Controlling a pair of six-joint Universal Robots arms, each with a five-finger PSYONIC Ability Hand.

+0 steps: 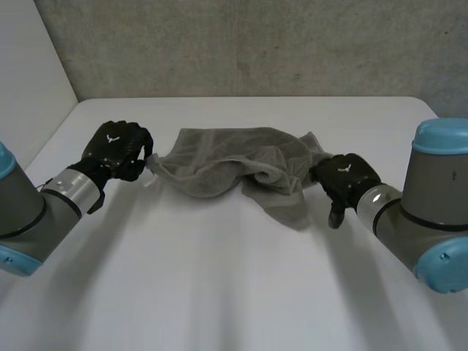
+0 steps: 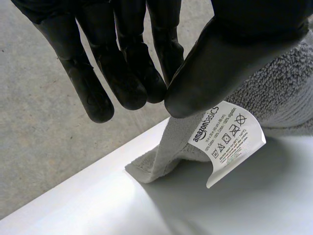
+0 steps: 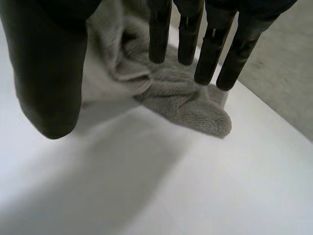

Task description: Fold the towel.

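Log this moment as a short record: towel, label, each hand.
towel: grey, crumpled, on the white table
left hand: pinches one towel corner, raised off the table
care label: white, hanging at that pinched corner
right hand: at the opposite end, fingers straight over the cloth

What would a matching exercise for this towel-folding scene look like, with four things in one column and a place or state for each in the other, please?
Things:
1. crumpled grey terry towel
2. white printed care label
3. black left hand
4. black right hand

Places or states:
A. fingers straight, over one end of the towel
B. pinching a corner of the towel
C. bunched on the white table between the two hands
D. hanging from the towel beside the pinched corner

Pairs: 1-C, 2-D, 3-B, 4-A
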